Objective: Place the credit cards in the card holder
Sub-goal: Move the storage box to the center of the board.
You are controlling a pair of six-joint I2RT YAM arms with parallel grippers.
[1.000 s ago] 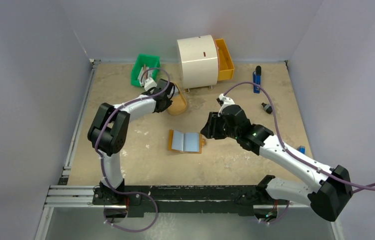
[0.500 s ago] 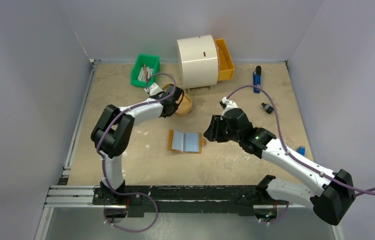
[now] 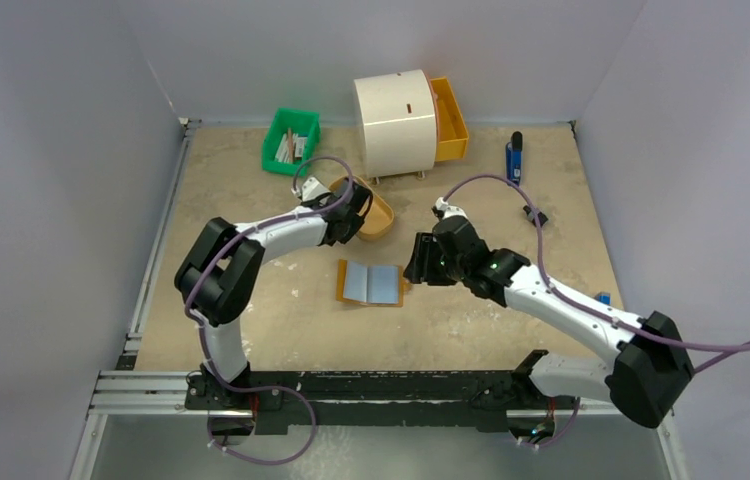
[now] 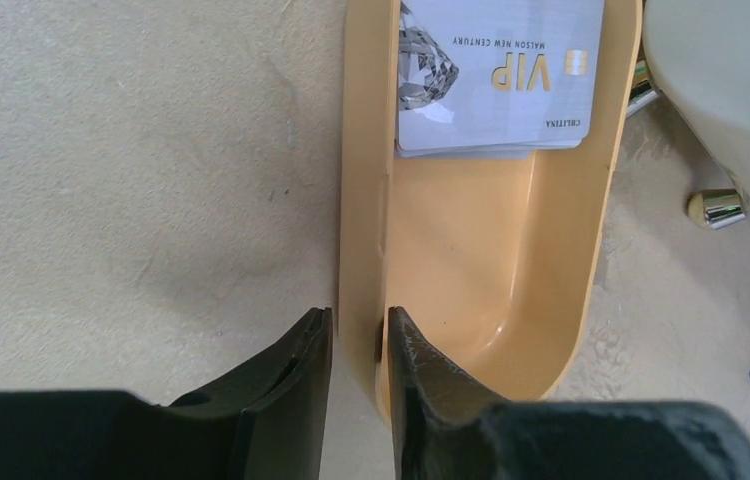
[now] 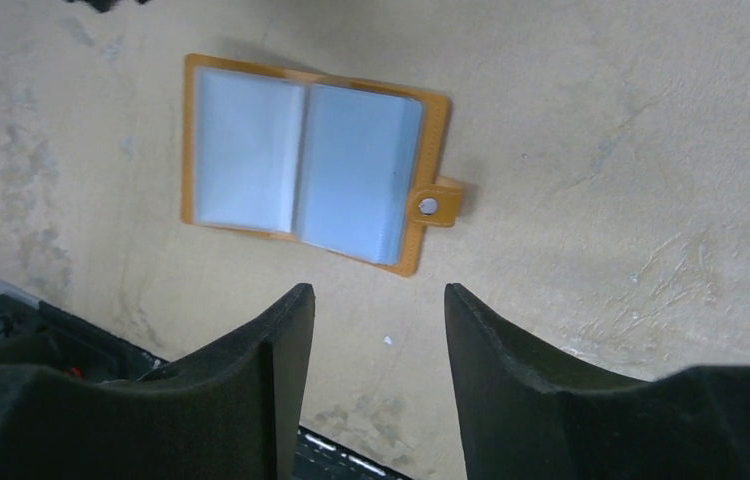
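Note:
The credit cards (image 4: 501, 80), pale grey with a diamond picture and "VIP" print, lie stacked at the far end of the oval orange tray (image 4: 361, 200). My left gripper (image 4: 359, 320) is slightly open around the tray's left rim, one finger outside and one inside. In the top view the left gripper (image 3: 354, 213) and the tray (image 3: 383, 218) are in front of the white cabinet. The card holder (image 3: 371, 283) lies open on the table, pale blue inside; it also shows in the right wrist view (image 5: 301, 165). My right gripper (image 5: 376, 295) is open and empty, hovering just right of the holder (image 3: 419, 262).
A green bin (image 3: 291, 140) with sticks and papers stands at the back left. A white round cabinet (image 3: 396, 120) with an open orange drawer (image 3: 448, 120) stands at the back. A blue tool (image 3: 514, 160) and a small black object (image 3: 534, 213) lie at the right.
My left gripper has pulled the oval tray to the right and turned it, away from the green bin. My right gripper has shifted slightly towards the card holder.

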